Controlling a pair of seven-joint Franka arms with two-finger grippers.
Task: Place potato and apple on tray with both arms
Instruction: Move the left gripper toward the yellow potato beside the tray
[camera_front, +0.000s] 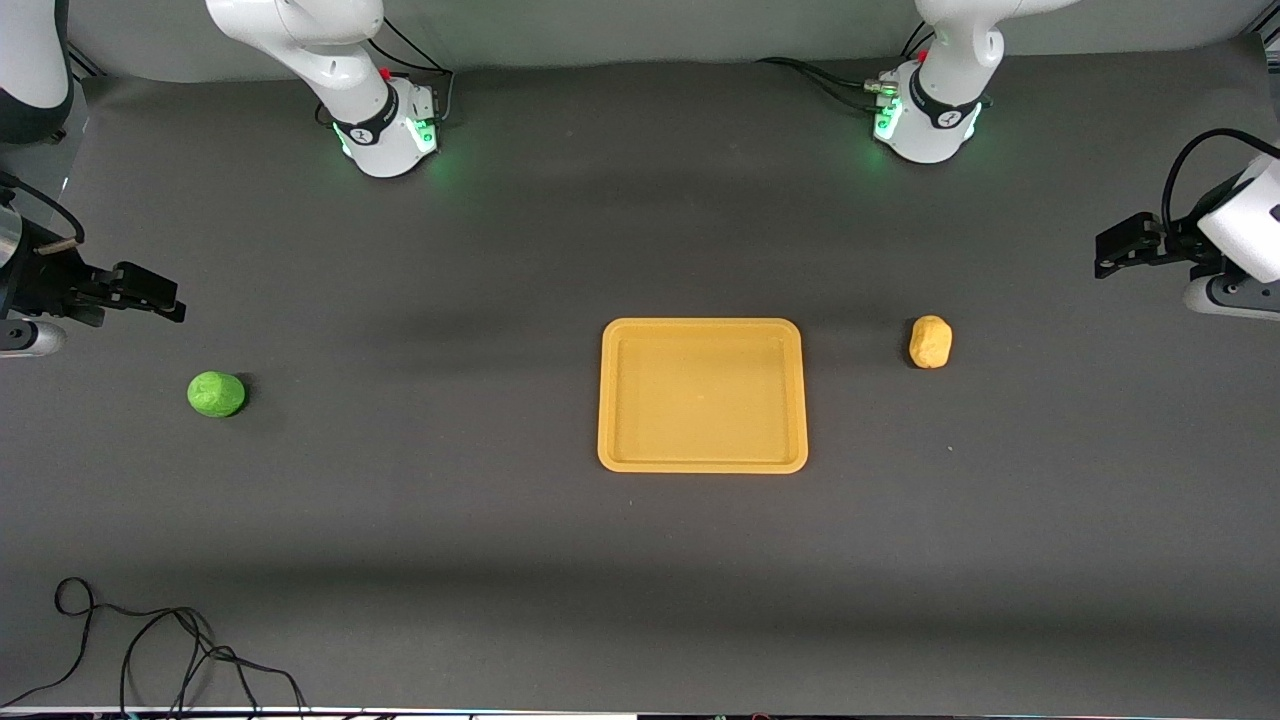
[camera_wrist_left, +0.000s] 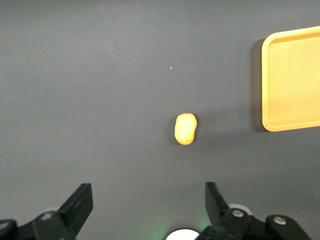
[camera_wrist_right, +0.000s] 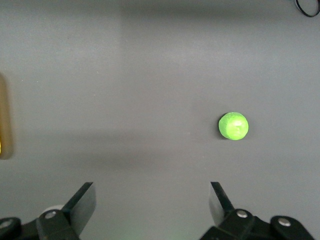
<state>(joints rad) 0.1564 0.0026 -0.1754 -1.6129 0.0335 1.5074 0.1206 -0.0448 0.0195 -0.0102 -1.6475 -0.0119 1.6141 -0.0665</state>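
Note:
The yellow-orange tray (camera_front: 702, 330) lies in the middle of the table with nothing on it. The yellow-tan potato (camera_front: 930, 341) lies on the mat beside the tray, toward the left arm's end. The lime-green apple (camera_front: 215, 394) lies toward the right arm's end, well apart from the tray. My left gripper (camera_front: 1106, 254) is open and empty, up in the air at the left arm's end of the table. Its wrist view shows the potato (camera_wrist_left: 185, 129) and the tray's corner (camera_wrist_left: 267, 85). My right gripper (camera_front: 165, 300) is open and empty, up in the air at the right arm's end. Its wrist view shows the apple (camera_wrist_right: 233, 125).
A loose black cable (camera_front: 150, 640) lies on the mat at the edge nearest the front camera, toward the right arm's end. The arm bases (camera_front: 385, 125) (camera_front: 925, 120) stand along the edge farthest from that camera. The mat is dark grey.

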